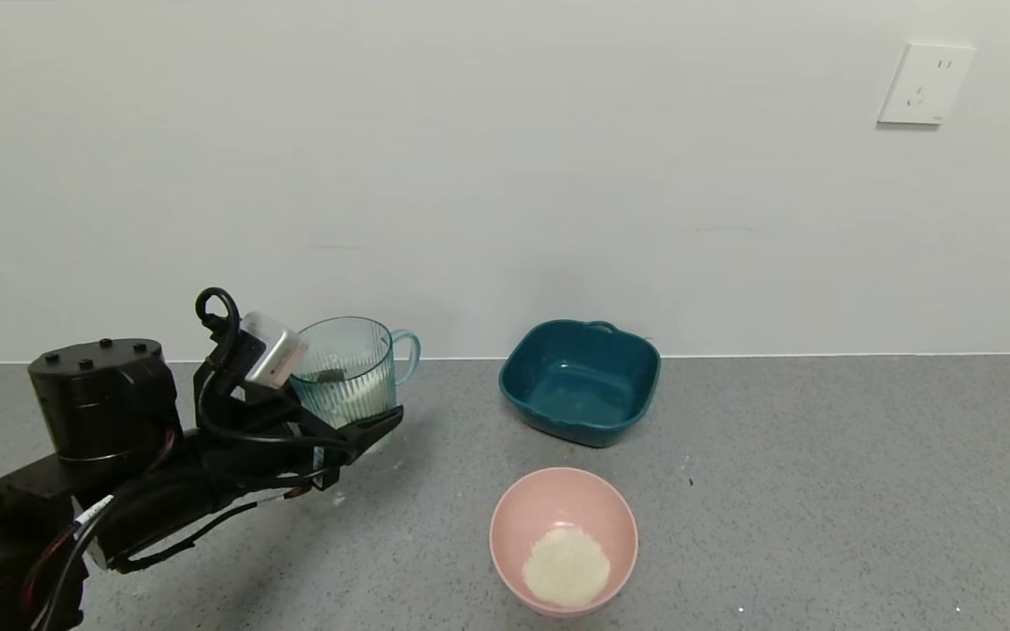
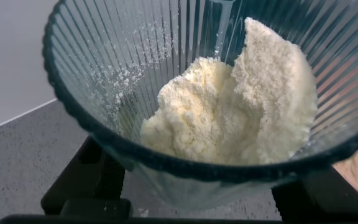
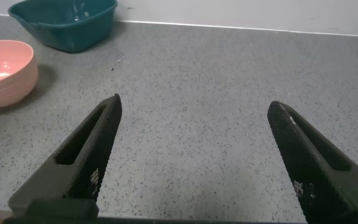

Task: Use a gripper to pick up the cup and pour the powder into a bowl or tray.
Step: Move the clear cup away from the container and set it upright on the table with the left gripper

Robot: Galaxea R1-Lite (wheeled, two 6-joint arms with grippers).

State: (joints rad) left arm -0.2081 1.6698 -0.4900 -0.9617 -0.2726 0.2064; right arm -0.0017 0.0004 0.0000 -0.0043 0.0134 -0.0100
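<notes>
Left hand (image 1: 356,429) clasps the cup (image 1: 349,372) of powder (image 2: 229,112), teal tub (image 1: 581,379) and pink bowl (image 1: 564,536) nearby.

1. The left gripper (image 1: 356,429) hides the lower part of the cup (image 1: 349,368) in the head view.
2. In the left wrist view the cup's (image 2: 185,93) rim runs off the picture's edges, and its base is hidden.
3. The right gripper (image 3: 194,155) is cut off at the right wrist view's lower edge.
4. The pink bowl (image 3: 2,71) is cut by that picture's side edge.
</notes>
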